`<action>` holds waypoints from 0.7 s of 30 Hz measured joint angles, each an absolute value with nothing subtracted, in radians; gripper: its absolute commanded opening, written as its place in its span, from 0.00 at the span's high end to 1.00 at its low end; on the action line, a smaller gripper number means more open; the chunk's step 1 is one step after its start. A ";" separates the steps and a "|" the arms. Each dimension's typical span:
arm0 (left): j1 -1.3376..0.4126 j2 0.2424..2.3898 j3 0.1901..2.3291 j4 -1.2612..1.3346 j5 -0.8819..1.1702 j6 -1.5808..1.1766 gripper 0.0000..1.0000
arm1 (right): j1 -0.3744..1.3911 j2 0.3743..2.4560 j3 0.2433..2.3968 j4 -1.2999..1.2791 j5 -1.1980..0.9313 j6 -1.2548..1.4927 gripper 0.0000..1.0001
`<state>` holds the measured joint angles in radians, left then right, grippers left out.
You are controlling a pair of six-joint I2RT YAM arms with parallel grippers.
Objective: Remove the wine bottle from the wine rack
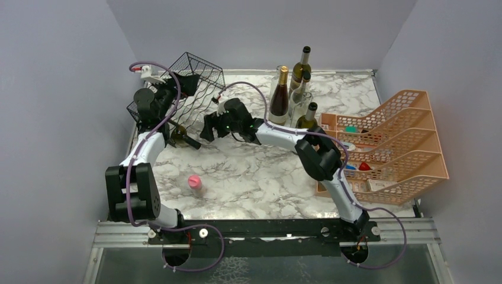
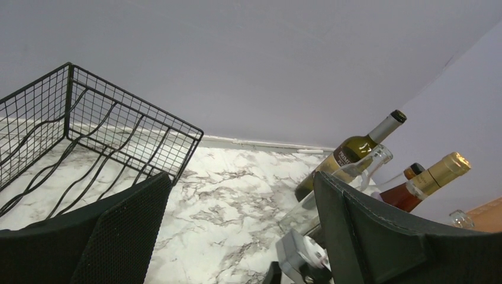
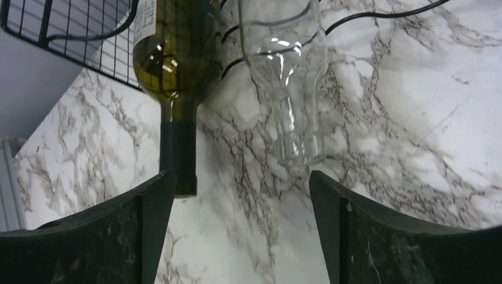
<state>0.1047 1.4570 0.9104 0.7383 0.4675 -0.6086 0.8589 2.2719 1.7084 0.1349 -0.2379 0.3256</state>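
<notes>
Two white and black robot arms (image 1: 331, 171) rise from a metal rail (image 1: 266, 228) at the near edge. Under them is the bench (image 1: 254, 177), flat and smooth, white with grey marble lines. On its right side sits a peach plastic tray stack (image 1: 391, 148) with slanted shelves full of holes. At the back left is the wine rack (image 1: 198, 77), thin black wire in a grid with wavy rows. A dark green glass wine bottle (image 3: 177, 71) lies in the rack, its round body inside the wire and its black-capped neck poking out over the bench. Beside it lies a clear glass bottle (image 3: 290, 77). A few tall bottles (image 1: 279, 100) stand at the back. The right hand (image 3: 243, 183) is spread wide and holds nothing, just in front of the green neck. The left hand (image 2: 243, 189) is spread wide too, empty, next to the rack. A small pink thing (image 1: 194, 182) sits alone in front.
</notes>
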 measured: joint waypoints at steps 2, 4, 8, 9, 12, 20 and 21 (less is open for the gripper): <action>0.108 1.457 0.910 0.739 0.469 -0.612 0.04 | 0.848 2.326 1.768 0.148 -0.254 0.343 0.14; 0.108 1.457 0.911 0.740 0.472 -0.615 0.04 | 0.835 2.366 1.808 0.159 -0.266 0.358 0.15; 0.108 1.457 0.911 0.739 0.485 -0.628 0.04 | 0.818 2.423 1.870 0.162 -0.286 0.375 0.17; 0.109 1.457 0.911 0.739 0.487 -0.632 0.04 | 0.813 2.436 1.885 0.165 -0.287 0.376 0.17; 0.110 1.457 0.911 0.739 0.488 -0.638 0.04 | 0.804 2.466 1.916 0.165 -0.286 0.378 0.17; 0.109 1.457 0.922 0.743 0.492 -0.654 0.04 | 0.805 2.525 1.976 0.168 -0.292 0.386 0.25; 0.109 1.457 0.922 0.743 0.493 -0.655 0.04 | 0.805 2.536 1.987 0.170 -0.297 0.389 0.28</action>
